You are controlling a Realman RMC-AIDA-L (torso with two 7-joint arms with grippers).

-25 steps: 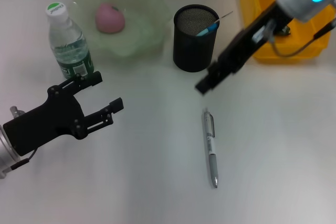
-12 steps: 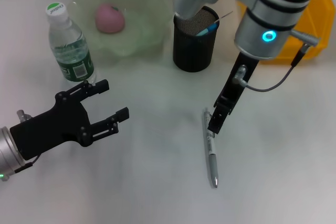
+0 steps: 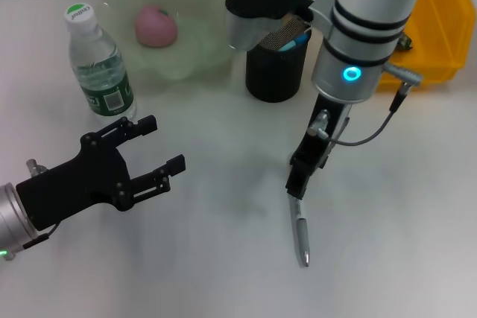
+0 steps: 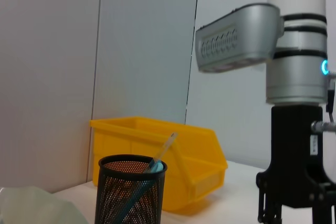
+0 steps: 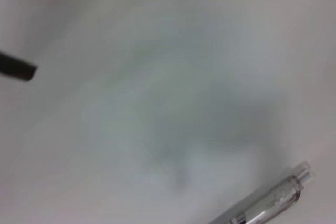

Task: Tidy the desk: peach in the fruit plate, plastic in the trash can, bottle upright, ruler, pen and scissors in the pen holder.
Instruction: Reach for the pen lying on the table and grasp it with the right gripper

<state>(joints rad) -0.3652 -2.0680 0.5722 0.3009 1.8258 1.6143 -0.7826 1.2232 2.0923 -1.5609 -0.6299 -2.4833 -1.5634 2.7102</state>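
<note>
White desk (image 3: pixel 223 273), tidy nearly done: peach (image 3: pixel 155 24) plated, bottle (image 3: pixel 97 61) upright.
Pen (image 3: pixel 300 230) left mid-desk; right gripper (image 3: pixel 297 181) over it, part open; left gripper (image 3: pixel 153 147) wide, idle.

Silver pen (image 3: pixel 300 233) flat on table; peach (image 3: pixel 156 25) in plate; bottle (image 3: pixel 98 63) upright.

Bright, even overhead light washes the white bench (image 3: pixel 223 258), leaving only soft grey shadows around the pen (image 3: pixel 300 230), while the right wrist view is heavily blurred and the pen holder (image 4: pixel 130 191) stays fairly crisp against flat grey walls.
</note>
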